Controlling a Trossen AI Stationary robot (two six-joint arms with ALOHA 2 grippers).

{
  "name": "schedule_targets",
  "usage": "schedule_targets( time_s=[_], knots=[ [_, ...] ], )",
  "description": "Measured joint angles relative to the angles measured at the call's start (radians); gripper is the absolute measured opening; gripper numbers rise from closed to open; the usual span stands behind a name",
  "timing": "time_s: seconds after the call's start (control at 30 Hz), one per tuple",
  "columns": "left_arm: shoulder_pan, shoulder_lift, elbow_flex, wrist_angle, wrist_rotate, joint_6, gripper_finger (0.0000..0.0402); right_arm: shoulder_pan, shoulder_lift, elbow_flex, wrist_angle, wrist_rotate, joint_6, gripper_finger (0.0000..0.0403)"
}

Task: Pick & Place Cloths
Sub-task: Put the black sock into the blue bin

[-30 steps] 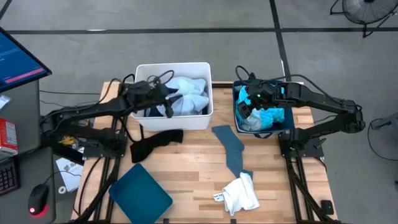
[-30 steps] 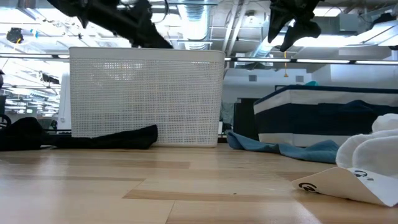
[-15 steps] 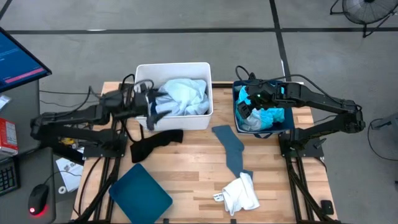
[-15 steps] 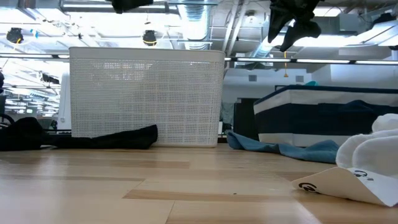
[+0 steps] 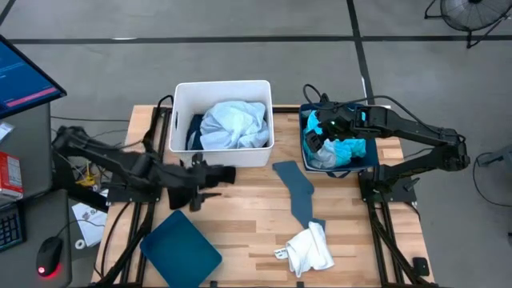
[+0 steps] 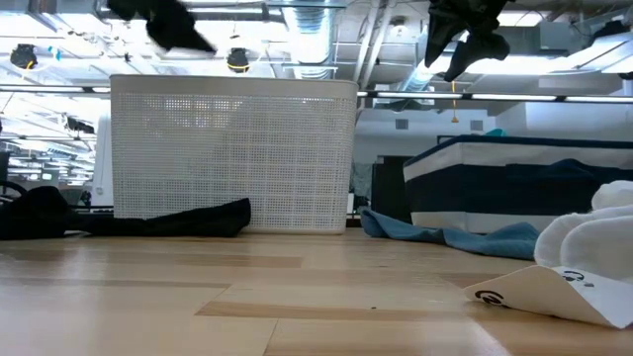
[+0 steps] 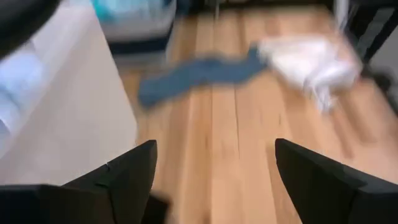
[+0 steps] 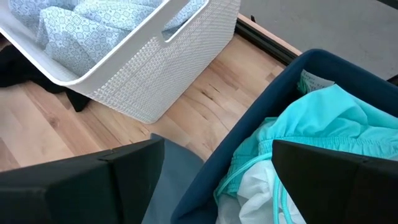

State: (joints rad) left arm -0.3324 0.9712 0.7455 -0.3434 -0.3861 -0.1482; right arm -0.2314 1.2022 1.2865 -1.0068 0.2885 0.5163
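Bare wood between black cloth (image 5: pixel 190 186) and slate-grey cloth (image 5: pixel 298 190) — white bin (image 5: pixel 222 153) walls behind.

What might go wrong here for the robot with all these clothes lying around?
The left gripper hangs open over the black cloth, which lies right against the white bin; a grab there might bump the bin. The right gripper hangs open over the heaped blue tub, so a pull might drag several pieces out. The grey cloth touches the white cloth; lifting one might shift the other.
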Motion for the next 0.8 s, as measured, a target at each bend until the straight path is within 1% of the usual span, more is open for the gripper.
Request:
schedule_targets(
  time_s=[0.23, 0.3, 0.4, 0.63, 0.8],
  knots=[
    [0.007, 0.134, 0.0, -0.112, 0.004, -0.187, 0.0305, 0.0, 0.0, 0.0, 0.0, 0.0, 0.002, 0.0291],
    [0.017, 0.165, 0.0, -0.134, 0.045, -0.242, 0.0305, 0.0, 0.0, 0.0, 0.001, 0.0, 0.007, 0.0291],
    [0.021, 0.214, 0.0, -0.17, 0.087, -0.288, 0.0305, 0.0, 0.0, 0.0, 0.001, 0.0, 0.007, 0.0291],
    [0.036, 0.316, -0.001, -0.31, 0.09, -0.386, 0.0305, 0.0, 0.0, 0.0, 0.001, 0.0, 0.008, 0.0291],
    [0.075, 0.374, -0.001, -0.358, 0.091, -0.461, 0.0305, 0.0, 0.0, 0.0, 0.002, 0.0, 0.008, 0.0291]
  ],
)
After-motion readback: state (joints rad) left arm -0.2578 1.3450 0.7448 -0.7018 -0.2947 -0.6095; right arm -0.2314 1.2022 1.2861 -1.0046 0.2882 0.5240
